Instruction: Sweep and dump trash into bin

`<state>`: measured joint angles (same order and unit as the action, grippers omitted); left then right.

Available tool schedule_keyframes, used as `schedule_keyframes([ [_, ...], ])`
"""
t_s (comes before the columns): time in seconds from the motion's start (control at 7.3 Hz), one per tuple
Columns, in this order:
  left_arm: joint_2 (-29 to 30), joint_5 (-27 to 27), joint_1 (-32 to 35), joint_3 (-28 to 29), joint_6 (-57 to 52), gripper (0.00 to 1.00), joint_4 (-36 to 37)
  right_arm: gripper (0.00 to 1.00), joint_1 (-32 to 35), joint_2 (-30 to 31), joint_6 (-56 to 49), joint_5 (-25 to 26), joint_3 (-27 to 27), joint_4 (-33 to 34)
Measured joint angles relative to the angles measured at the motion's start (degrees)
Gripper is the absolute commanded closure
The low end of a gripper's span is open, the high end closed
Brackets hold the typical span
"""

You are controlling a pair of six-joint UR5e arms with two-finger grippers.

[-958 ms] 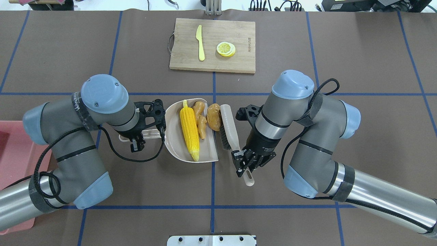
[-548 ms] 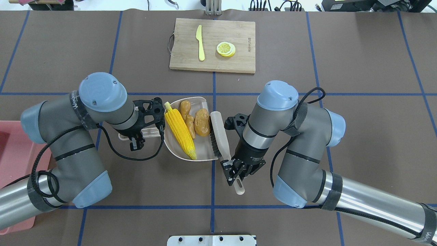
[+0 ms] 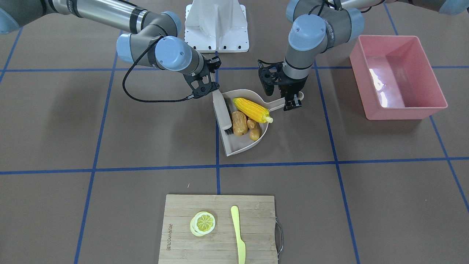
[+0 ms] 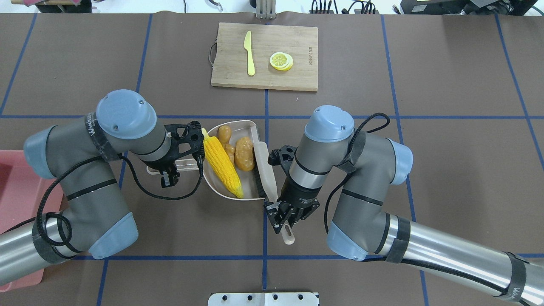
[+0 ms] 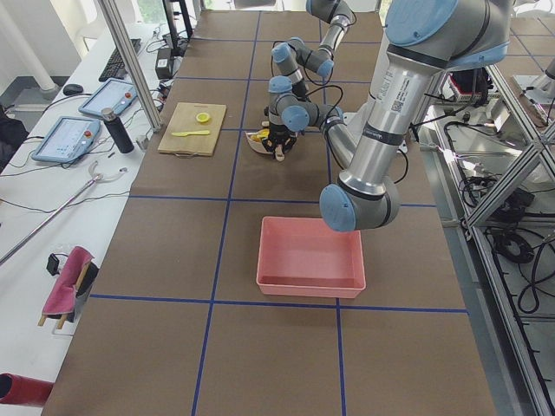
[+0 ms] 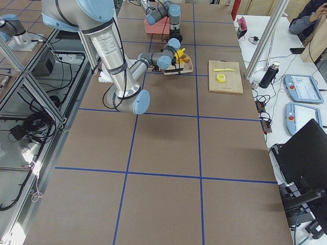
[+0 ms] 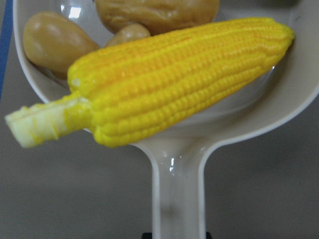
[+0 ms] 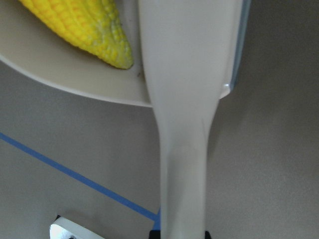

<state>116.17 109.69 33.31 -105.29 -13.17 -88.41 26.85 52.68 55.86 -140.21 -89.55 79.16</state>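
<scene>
The trash lies in the beige dustpan point(image 4: 250, 194): the yellow corn cob point(image 4: 222, 163), the tan ginger root point(image 4: 224, 135) and the brown potato point(image 4: 244, 154). My left gripper point(image 4: 166, 175) is shut on the dustpan's handle point(image 7: 177, 199), left of the pan. My right gripper point(image 4: 284, 219) is shut on the handle of the beige brush point(image 4: 264, 170), whose bristles stand along the pan's open right edge, against the potato. The pink bin point(image 4: 19, 191) sits at the table's left, apart from both grippers. It looks empty in the front view, where the bin point(image 3: 401, 110) is at right.
A wooden cutting board point(image 4: 293, 40) at the far middle of the table carries a pale yellow knife point(image 4: 249, 53) and a lemon slice point(image 4: 281, 60). Blue tape lines cross the brown table cover. My left arm's elbow overhangs part of the bin.
My right arm moved left with the brush, pushing the potato from outside the pan's mouth into the dustpan. The corn and ginger slid left and turned inside it.
</scene>
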Motion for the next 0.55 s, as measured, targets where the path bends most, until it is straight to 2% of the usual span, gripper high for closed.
schedule_keyframes([
  [0.55,-0.99,0.01,-0.01,0.15,2.91,1.0,-7.06,1.0,2.36,1.56,-0.03,-0.34,-0.86,0.19],
])
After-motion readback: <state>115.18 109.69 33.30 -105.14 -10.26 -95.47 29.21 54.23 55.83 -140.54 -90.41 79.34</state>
